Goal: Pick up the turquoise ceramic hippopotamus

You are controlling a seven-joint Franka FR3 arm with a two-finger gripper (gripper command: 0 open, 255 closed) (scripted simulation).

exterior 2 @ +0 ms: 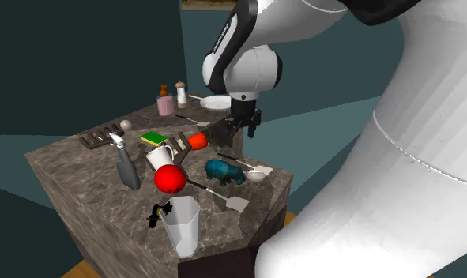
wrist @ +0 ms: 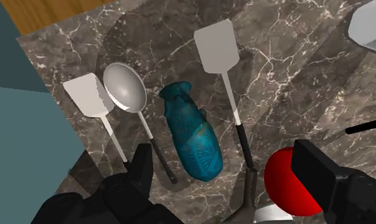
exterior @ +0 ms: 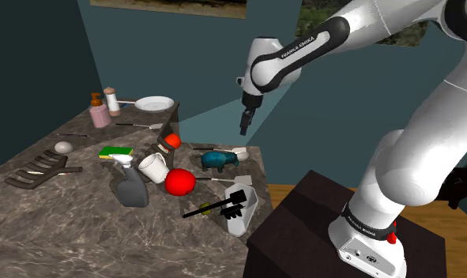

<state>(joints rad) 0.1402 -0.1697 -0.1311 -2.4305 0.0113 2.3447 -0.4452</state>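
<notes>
- Hovering above the marble counter (wrist: 275, 95), the gripper (wrist: 223, 153) is holding its fingers wide apart, clasping nothing.
- The turquoise hippopotamus (wrist: 194, 137) is lying below it, untouched, between a spoon (wrist: 125, 88) and a spatula (wrist: 216, 46), near the counter's edge.
- The arm is reaching over, pointing the hand downward.

The turquoise hippopotamus (exterior: 220, 160) stands on its legs just below the middle of the shoulder view. It is glossy blue-green with darker mottling on its back, snout toward the frame's right, near the veined counter's (exterior: 50, 229) edge.
</notes>
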